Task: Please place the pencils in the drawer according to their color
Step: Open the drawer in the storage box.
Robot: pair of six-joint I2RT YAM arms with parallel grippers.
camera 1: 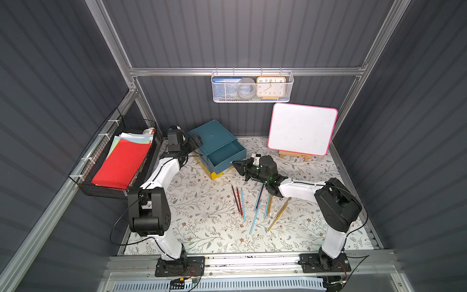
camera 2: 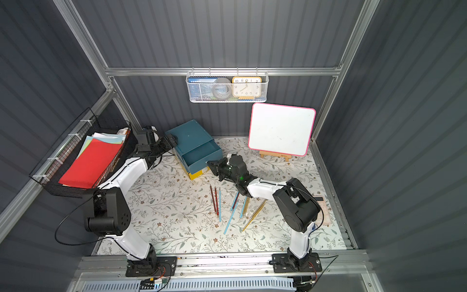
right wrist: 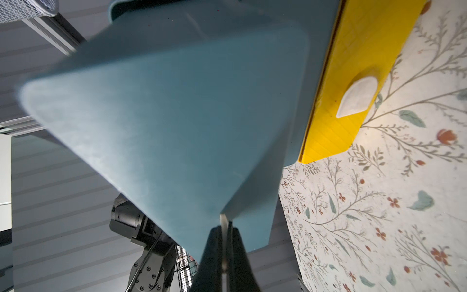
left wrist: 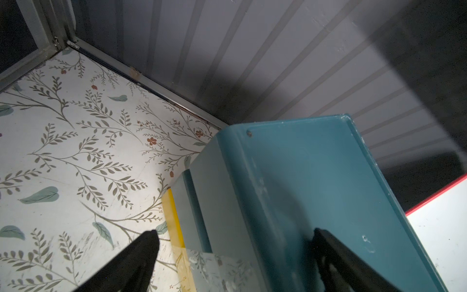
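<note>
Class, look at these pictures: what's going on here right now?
Two robot arms are working at a small blue drawer box. The right arm's jaws are shut on the front tab of its pulled-out drawer. The left arm's open jaws straddle an upper edge of the box. The pencils lie loose on the table; none shows in the drawer.

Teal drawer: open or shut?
Open. The teal drawer is pulled out of its cabinet, bare inside showing in both top views; the right tool is shut on its front lip.
</note>
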